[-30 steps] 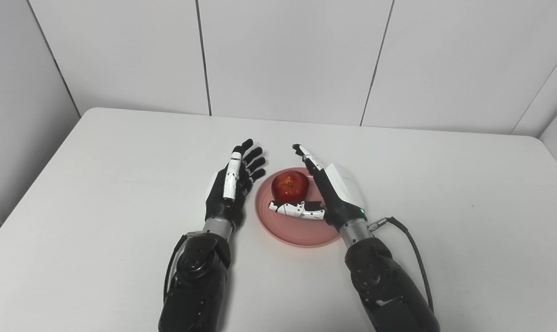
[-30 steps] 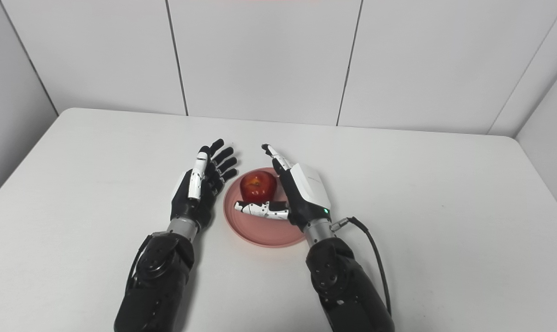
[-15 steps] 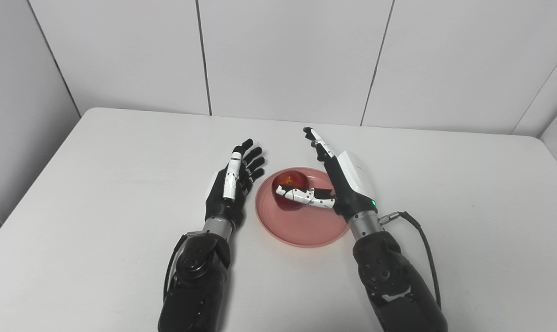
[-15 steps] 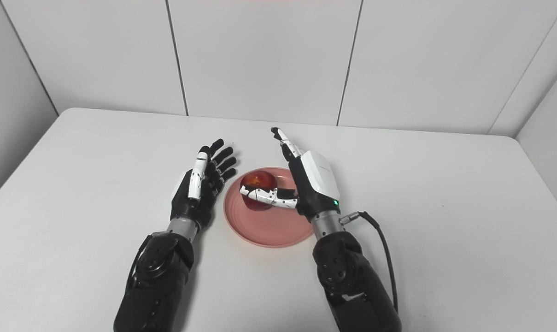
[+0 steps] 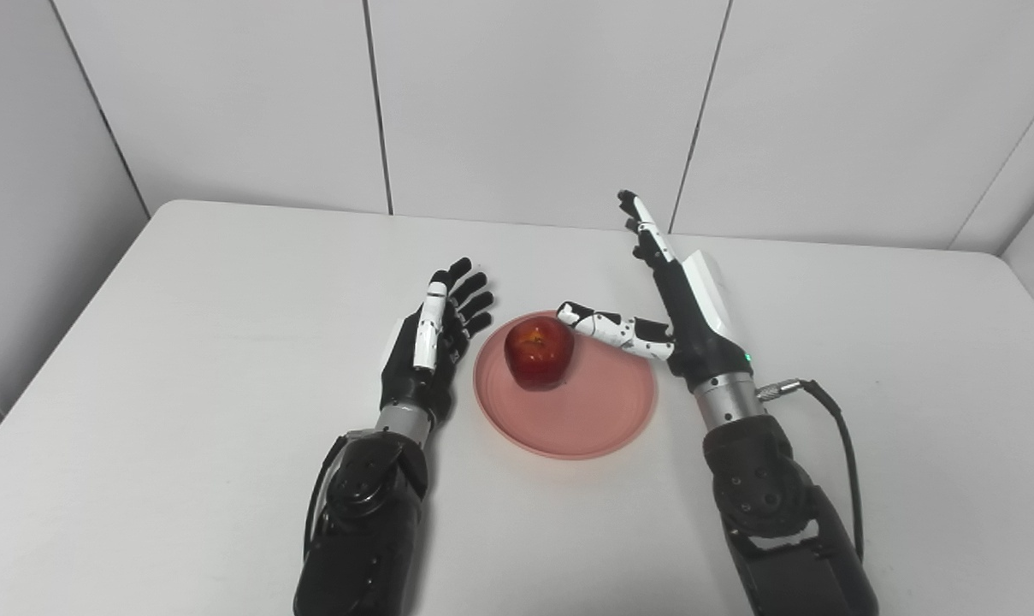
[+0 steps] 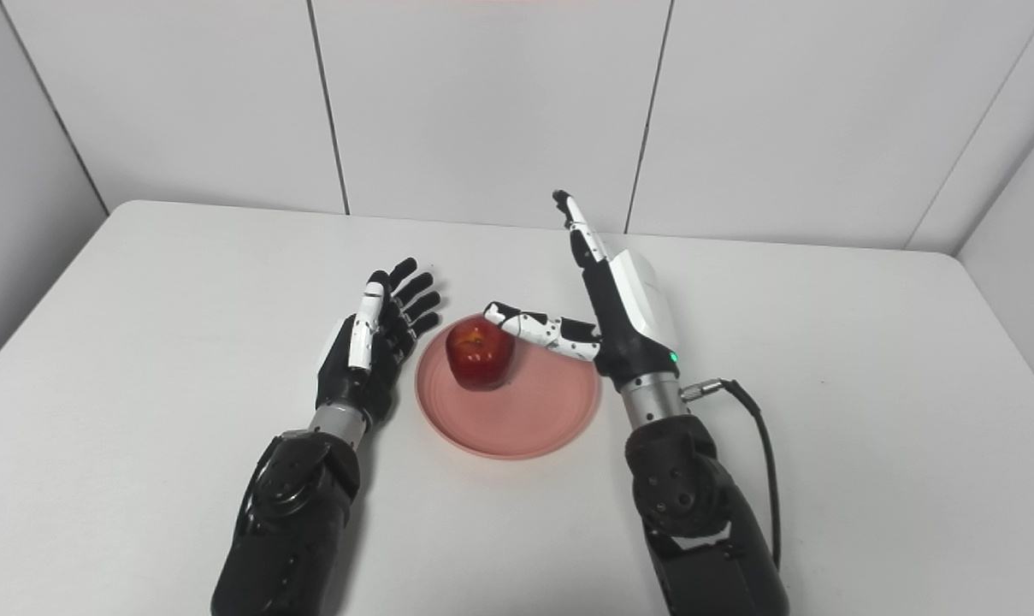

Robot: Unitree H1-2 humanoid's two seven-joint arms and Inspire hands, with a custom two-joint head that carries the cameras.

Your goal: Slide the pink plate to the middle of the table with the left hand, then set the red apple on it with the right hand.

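Resting on pink plate (image 5: 585,411): red apple (image 5: 539,352) | right hand (image 5: 683,308) spread, empty, just right

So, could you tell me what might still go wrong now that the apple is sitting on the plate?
1. The right hand is open, but its thumb tip lies close to the red apple; a careless retreat could nudge the fruit.
2. The apple sits toward the far left of the pink plate, not at its centre, so a bump might roll it over the rim.
3. The left hand rests open right beside the plate's left edge; moving it could shift the plate.
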